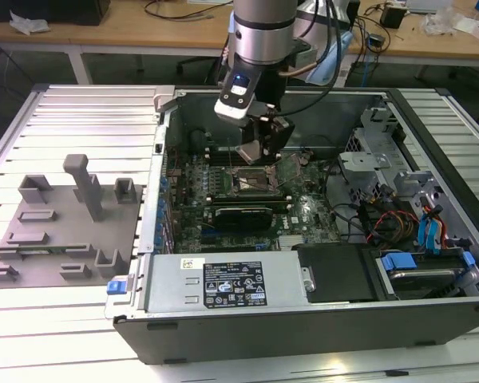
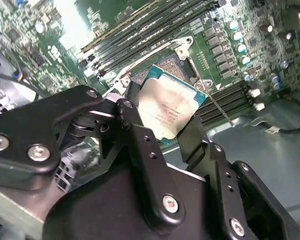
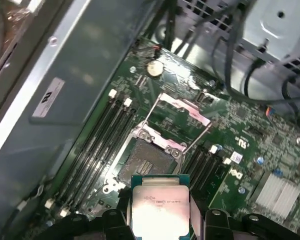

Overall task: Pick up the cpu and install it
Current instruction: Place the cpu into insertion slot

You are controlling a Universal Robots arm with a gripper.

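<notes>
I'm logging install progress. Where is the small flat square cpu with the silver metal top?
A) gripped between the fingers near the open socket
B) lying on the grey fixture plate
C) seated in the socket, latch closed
A: in both wrist views the flat square silver-topped cpu sits between the black fingers, and the dark square socket lies open and empty.

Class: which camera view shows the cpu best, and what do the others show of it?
First wrist view: the cpu faces the camera squarely, by the open socket. Second wrist view shows the cpu tilted, partly behind the hand's fingers. Exterior view: too small to make out at the hand.
</notes>
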